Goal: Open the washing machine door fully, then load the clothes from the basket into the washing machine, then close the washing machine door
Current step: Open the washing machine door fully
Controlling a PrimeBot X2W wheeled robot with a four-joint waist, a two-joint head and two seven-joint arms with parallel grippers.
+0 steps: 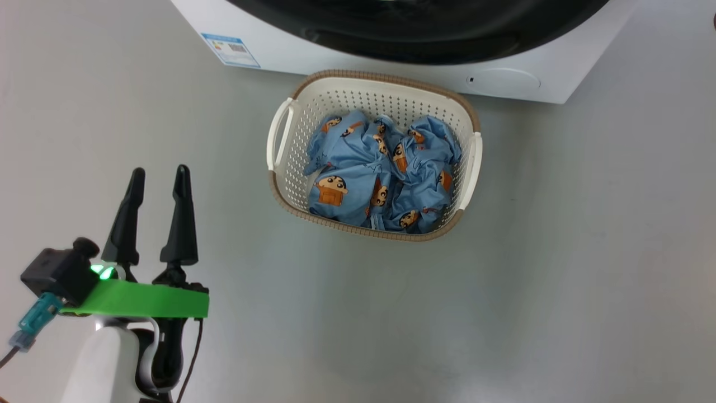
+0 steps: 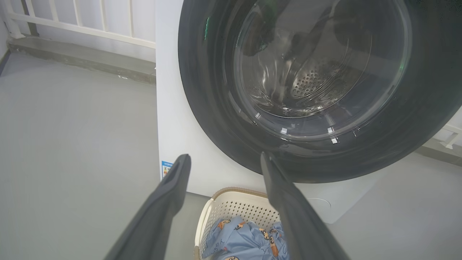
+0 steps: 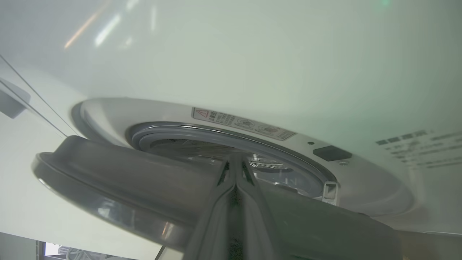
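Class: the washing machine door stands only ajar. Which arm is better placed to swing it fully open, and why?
Right, probably. The shut right gripper points into the gap between the washing machine door and the gasket; the open left gripper hangs over the floor, left of the basket.

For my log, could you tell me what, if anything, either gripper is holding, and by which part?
Nothing is held: left gripper open, right gripper shut empty beside the door.

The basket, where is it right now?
In the head view the basket stands on the floor at centre, just in front of the washing machine, holding the clothes; the left gripper is off to its left.
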